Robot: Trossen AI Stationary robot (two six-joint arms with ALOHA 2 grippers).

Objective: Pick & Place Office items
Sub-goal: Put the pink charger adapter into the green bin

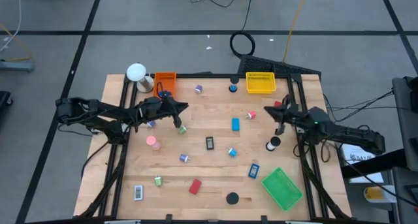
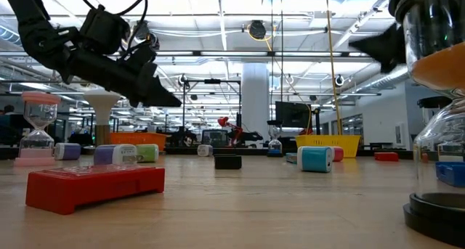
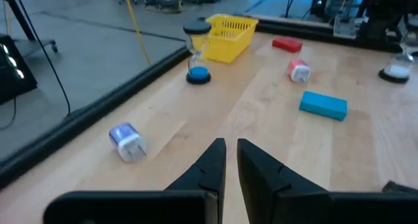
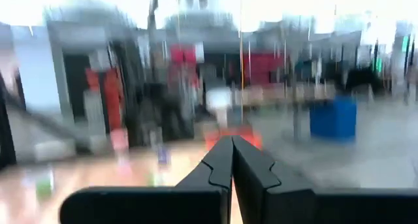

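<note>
The left end effector (image 1: 177,123) hangs above the surface with its fingers (image 3: 212,165) nearly closed on nothing; a green charger (image 1: 182,129) lies just beside its tip. The right end effector (image 1: 279,128) is clenched and empty too (its wrist view looks out level into the room), with a white-sand hourglass (image 1: 273,144) near its tip.

Judging by how things lie, the task has barely begun: the items sit scattered loose on the surface, among them the blue block (image 1: 235,124), red block (image 1: 194,186) and orange-sand hourglass (image 1: 232,198), while the yellow tray (image 1: 260,83) and green tray (image 1: 282,188) appear to hold none.

Only the high view gives the whole spread. The left wrist view adds close detail ahead of its fingers: a purple charger (image 3: 127,140), the blue block (image 3: 322,105) and the yellow tray (image 3: 230,34). The low view shows the orange-sand hourglass (image 2: 94,185) nearest.
</note>
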